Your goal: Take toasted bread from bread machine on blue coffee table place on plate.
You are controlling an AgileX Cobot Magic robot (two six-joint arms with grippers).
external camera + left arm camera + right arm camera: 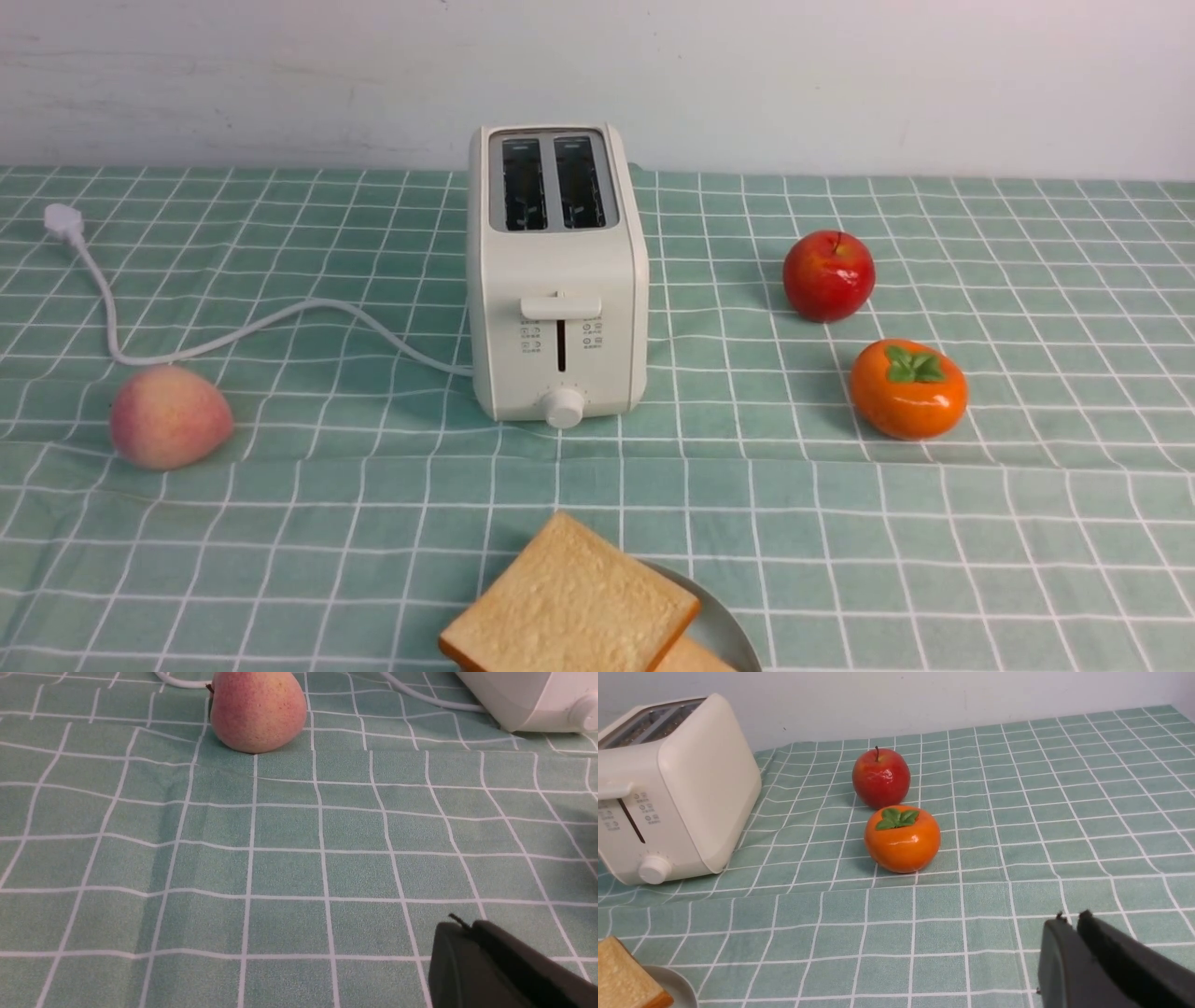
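Two slices of toasted bread (571, 597) lie stacked on the plate (724, 621), at the near edge of the bench (1027, 523).
Bread machine (557, 280) stands behind, both slots empty. Left jaws (469, 933) and right jaws (1073, 926) each appear pressed together, grasping nothing, the left low over bare cloth, the right well above it.

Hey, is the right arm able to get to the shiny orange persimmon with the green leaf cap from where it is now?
Probably yes: the orange persimmon sits apart from the red apple, with only bare green checked cloth before the right gripper.
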